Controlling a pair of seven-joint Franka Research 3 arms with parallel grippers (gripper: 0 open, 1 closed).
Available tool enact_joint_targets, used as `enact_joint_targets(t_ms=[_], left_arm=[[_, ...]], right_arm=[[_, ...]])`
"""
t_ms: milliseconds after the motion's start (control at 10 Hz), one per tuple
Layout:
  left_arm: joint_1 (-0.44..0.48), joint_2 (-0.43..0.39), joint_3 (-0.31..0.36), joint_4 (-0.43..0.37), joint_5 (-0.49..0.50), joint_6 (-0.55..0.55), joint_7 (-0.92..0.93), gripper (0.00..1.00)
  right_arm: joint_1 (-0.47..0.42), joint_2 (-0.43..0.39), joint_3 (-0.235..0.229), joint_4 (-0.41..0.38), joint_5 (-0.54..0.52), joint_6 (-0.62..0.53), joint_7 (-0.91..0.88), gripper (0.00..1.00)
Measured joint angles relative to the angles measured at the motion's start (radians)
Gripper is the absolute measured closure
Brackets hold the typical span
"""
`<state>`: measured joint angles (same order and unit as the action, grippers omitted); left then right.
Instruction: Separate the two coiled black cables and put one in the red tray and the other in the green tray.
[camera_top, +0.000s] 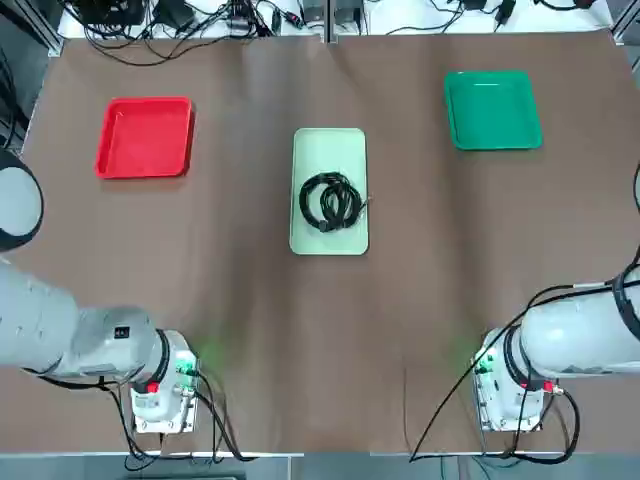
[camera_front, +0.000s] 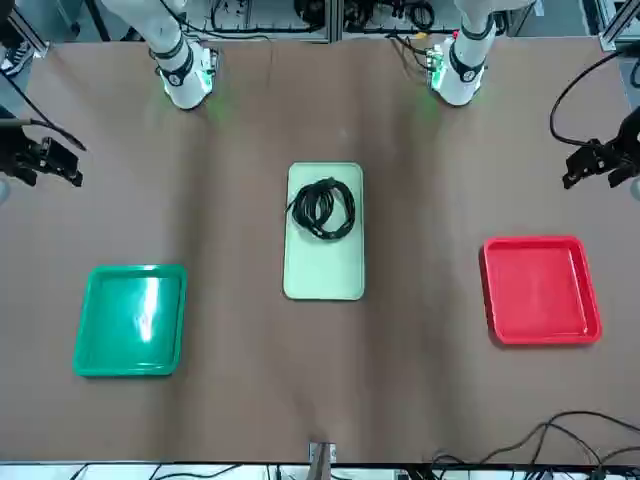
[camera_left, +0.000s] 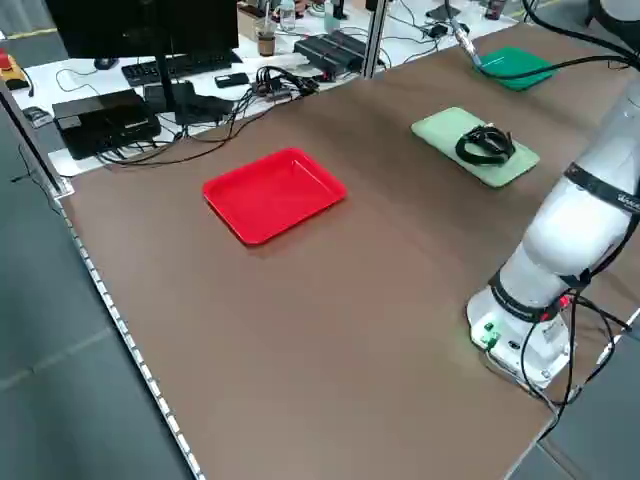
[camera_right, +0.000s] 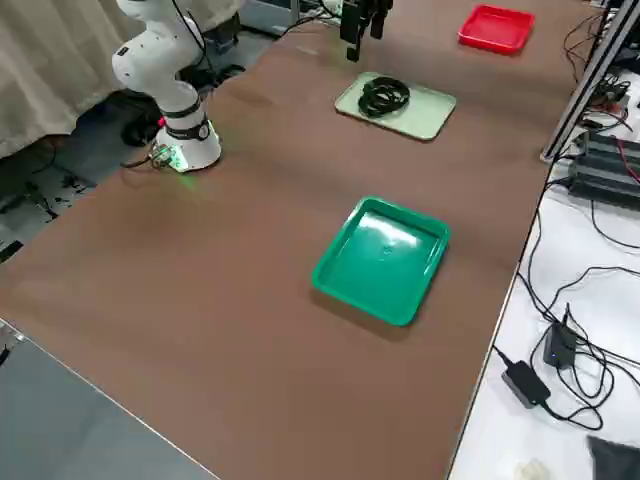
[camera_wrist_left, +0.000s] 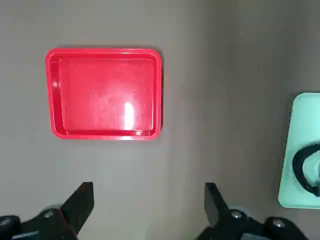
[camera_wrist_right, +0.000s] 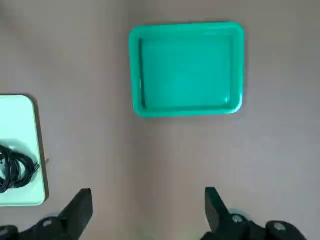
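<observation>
- two thin black coiled cables (camera_top: 335, 203) — lying together, overlapping, on the long pale mint-green rectangular tray (camera_top: 330, 242) mid-table
- shallow bright red plastic tray (camera_top: 144, 138) on the robot's left, bare inside
- shallow dark green plastic tray (camera_top: 493, 111) on its right, likewise bare
- left gripper (camera_wrist_left: 149, 202) above the table near the red tray, fingers apart
- right gripper (camera_wrist_right: 149, 206) near the green tray — fingers apart too

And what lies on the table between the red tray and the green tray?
The pale green tray, with the coiled black cables on it; the top view shows that.
</observation>
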<state>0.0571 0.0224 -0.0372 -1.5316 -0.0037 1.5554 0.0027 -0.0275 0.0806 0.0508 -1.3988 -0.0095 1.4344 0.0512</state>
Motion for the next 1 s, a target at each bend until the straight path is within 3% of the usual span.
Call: enact_joint_targets(t_ms=[600,800,1000], left_arm=[[-0.012,0.003,-0.019,0.005,0.0,-0.002,-0.001,0.01],[-0.023,0.018,-0.088,0.004,-0.001,-0.007,0.007,0.01],[-0.03,0.074,-0.213,0.002,-0.001,0.001,0.01,0.0]], right_arm=[[0.0,0.0,0.0,0.0,0.0,0.0,0.0,0.01],[0.0,0.0,0.0,0.0,0.0,0.0,0.0,0.01],[0.0,0.0,0.001,0.0,0.001,-0.002,0.0,0.01]])
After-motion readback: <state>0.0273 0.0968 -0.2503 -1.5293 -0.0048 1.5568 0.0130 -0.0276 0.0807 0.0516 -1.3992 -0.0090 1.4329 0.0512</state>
